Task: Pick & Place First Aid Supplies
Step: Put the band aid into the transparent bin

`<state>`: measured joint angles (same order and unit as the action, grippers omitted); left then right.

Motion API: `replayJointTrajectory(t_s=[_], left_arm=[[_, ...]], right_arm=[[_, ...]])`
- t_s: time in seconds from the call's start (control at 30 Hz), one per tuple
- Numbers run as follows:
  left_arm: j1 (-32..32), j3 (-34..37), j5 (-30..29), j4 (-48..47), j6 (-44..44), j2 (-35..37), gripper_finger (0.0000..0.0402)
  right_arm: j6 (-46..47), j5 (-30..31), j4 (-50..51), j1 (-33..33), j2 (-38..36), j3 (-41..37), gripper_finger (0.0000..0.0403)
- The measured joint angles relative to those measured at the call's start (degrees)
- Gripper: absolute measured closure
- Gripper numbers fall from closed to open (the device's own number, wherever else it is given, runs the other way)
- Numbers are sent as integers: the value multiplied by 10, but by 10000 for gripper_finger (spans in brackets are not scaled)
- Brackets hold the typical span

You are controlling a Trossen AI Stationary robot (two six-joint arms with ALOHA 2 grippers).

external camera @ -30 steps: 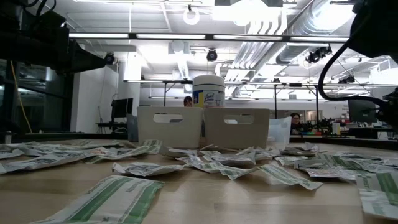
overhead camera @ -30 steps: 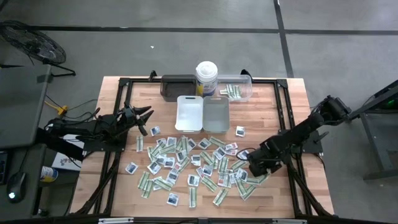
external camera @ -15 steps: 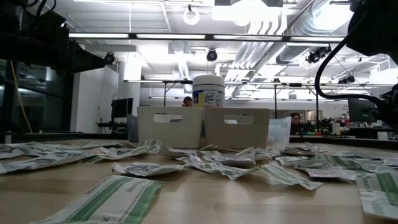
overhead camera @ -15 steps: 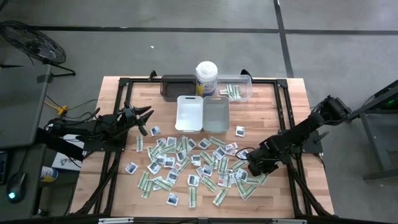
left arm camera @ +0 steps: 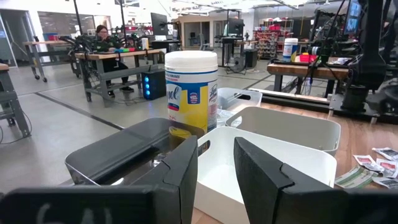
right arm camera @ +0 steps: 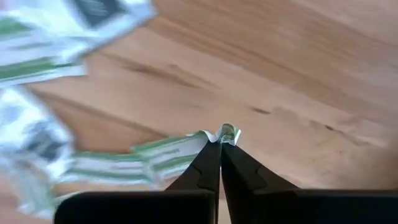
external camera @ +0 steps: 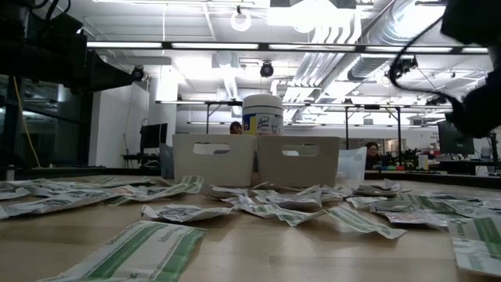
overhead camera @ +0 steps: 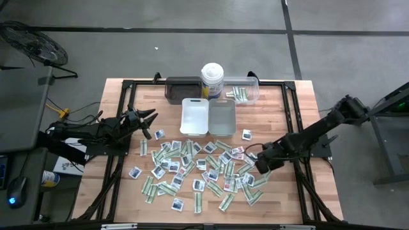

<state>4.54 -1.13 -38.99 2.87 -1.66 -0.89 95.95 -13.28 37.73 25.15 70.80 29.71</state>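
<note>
Dozens of packets [overhead camera: 192, 167] are lying across your table [overhead camera: 300, 108]. Your right gripper [right arm camera: 220, 150] is pinching a green strip [right arm camera: 163, 152] at the pile's right edge; your left gripper [left arm camera: 216, 163] is idling spread, far left.

Dozens of packets [overhead camera: 192, 167], four trays [overhead camera: 195, 116], one canister [overhead camera: 211, 80], two arms [overhead camera: 89, 131]
</note>
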Motion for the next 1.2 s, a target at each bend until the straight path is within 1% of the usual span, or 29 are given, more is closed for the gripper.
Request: replayJointTrajectory(t_s=[0.23, 0.43, 0.57, 0.77, 1.0, 1.2], left_arm=[[0, 0, 0, 0, 0, 0, 300], [0, 0, 0, 0, 0, 0, 300], [0, 0, 0, 0, 0, 0, 300], [0, 0, 0, 0, 0, 0, 300], [0, 0, 0, 0, 0, 0, 300], [0, 0, 0, 0, 0, 0, 300]], right_arm=[[-23, 43, 43, -27, -95, 0, 402], [-82, 89, 61, -69, -175, 1, 403], [-124, 117, 62, -104, -207, 1, 403], [-197, 162, 13, -164, -226, 1, 403], [-294, 164, -57, -274, -225, 2, 402], [-332, 171, -98, -379, -223, 2, 402]])
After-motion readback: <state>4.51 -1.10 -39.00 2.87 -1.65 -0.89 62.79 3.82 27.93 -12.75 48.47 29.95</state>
